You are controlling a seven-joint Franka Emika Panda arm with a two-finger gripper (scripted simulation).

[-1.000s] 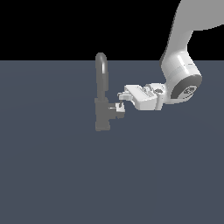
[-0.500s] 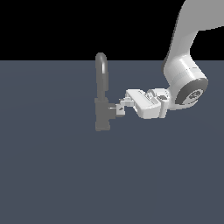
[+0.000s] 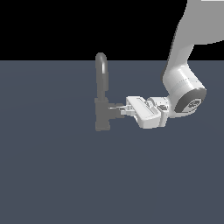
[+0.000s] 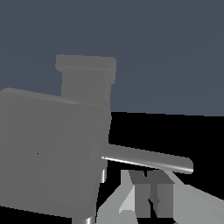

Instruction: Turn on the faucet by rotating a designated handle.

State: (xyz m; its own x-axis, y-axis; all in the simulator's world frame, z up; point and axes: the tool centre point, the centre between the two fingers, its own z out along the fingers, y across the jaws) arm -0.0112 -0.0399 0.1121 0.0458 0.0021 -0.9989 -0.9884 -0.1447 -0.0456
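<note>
The dull-grey faucet (image 3: 101, 94) stands upright with its arched spout above a blocky base. In the wrist view its body (image 4: 52, 148) fills much of the picture. The handle (image 3: 115, 108) sticks out from the body toward the exterior view's right, and its thin shiny rod (image 4: 148, 159) shows close up in the wrist view. My gripper (image 3: 124, 109) lies roughly level, with its tips against the handle's end. The fingers (image 4: 162, 197) stand close together beside the rod (image 4: 148, 189), with nothing between them.
The flat dark blue-grey floor (image 3: 52, 175) spreads all around the faucet. My white arm (image 3: 183, 83) comes down from the upper part of the exterior view's right. No other objects show.
My hand and wrist have dropped lower and drifted toward the exterior view's right. The fingertips stayed at the handle, whose outer end sits slightly lower than before.
</note>
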